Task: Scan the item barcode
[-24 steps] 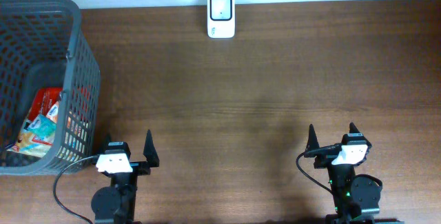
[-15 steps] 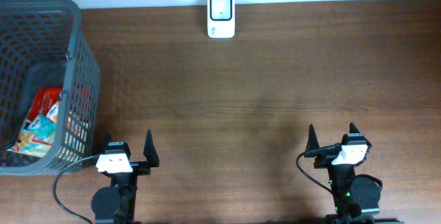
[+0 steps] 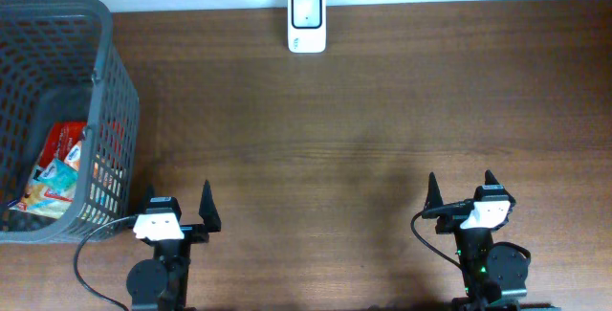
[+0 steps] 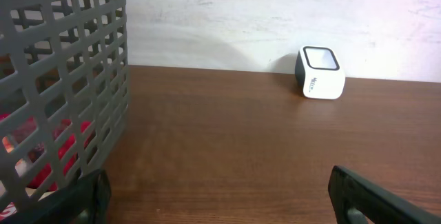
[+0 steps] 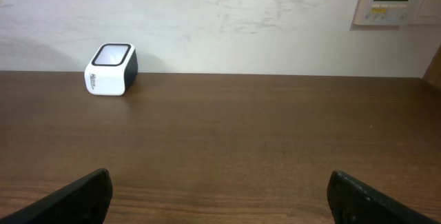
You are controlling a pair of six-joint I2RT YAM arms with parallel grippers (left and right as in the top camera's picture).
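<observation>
Both pairs of fingers were shown spread fully wide with nothing held, low at the near edge of the desk (image 3: 382,110). The items to be scanned, a jumble of red and pale-blue packets (image 3: 59,163), were seen lying inside the grey mesh basket (image 3: 117,91). That placed them left of the left fingers (image 3: 206,206) and slightly ahead, behind the basket's side, and well apart from the right fingers (image 3: 432,191). The left arm was therefore judged the nearer one. The packets' long axis could not be told through the mesh. The white scanner (image 3: 306,22) was set far ahead at the desk's far edge, roughly between the two pairs.
</observation>
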